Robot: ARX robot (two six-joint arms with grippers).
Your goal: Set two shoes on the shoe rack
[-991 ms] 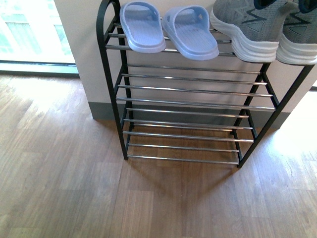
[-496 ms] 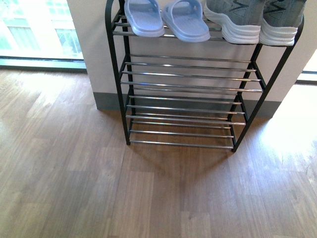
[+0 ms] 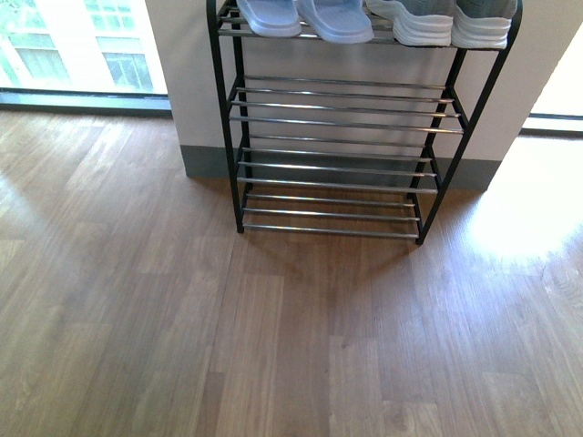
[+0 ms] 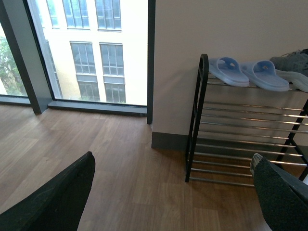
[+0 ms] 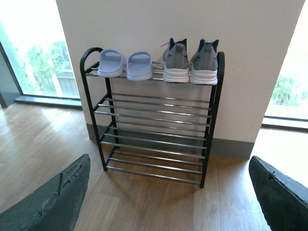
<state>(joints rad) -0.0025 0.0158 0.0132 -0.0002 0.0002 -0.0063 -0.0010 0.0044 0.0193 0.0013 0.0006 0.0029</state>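
Two grey knit sneakers (image 5: 189, 62) with thick white soles and navy lining sit side by side on the top tier of the shoe rack (image 5: 154, 120), at the end of that tier away from the arched side frame seen in the left wrist view. Their heels point out from the wall, and the two soles look to be touching or nearly so. In the front view only their heel ends (image 3: 442, 25) show, at the upper edge.

Next to the sneakers on the same tier lies a pair of pale blue slides (image 5: 125, 63), also heels outward, filling the other half of the tier. The three tiers below hold only their chrome bars.

The rack — black side frames, thin chrome bars — stands on a wood-plank floor (image 3: 273, 346) with its back against a cream wall (image 5: 159, 24) that has a grey baseboard. Tall windows (image 4: 91, 48) flank the wall on either side of the rack.

Both grippers are well back from the rack. The left gripper (image 4: 173, 192) has its dark fingers spread wide apart with nothing between them; the right gripper (image 5: 168, 197) is likewise spread wide and empty.
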